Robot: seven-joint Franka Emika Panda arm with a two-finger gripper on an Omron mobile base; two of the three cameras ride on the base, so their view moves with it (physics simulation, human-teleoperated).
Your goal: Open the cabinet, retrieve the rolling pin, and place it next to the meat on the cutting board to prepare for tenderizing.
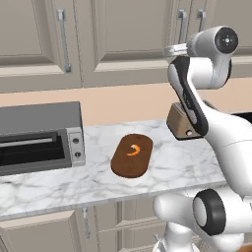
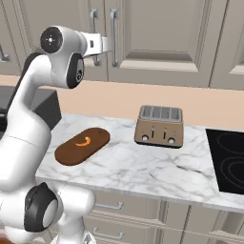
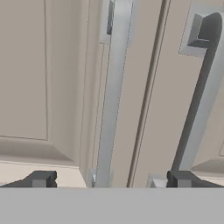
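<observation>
The cabinet (image 2: 157, 33) hangs above the counter with both doors shut. Its two vertical silver bar handles stand side by side at the centre seam. My gripper (image 3: 111, 179) is open and raised close in front of those handles. The left handle (image 3: 111, 87) runs up between my fingertips, untouched, while the right handle (image 3: 201, 87) stands just outside the right fingertip (image 3: 181, 178). Down on the marble counter lies the dark oval cutting board (image 1: 129, 165), also seen from the other side (image 2: 69, 153). The small orange meat (image 1: 134, 150) (image 2: 84, 142) rests on it. The rolling pin is hidden.
A grey toaster oven (image 1: 39, 138) sits at the counter's left. A bronze toaster (image 2: 159, 126) stands right of the board, and a black cooktop (image 2: 228, 159) lies at the far right. Another wall cabinet door (image 1: 24, 29) hangs to the left. Base cabinets run below.
</observation>
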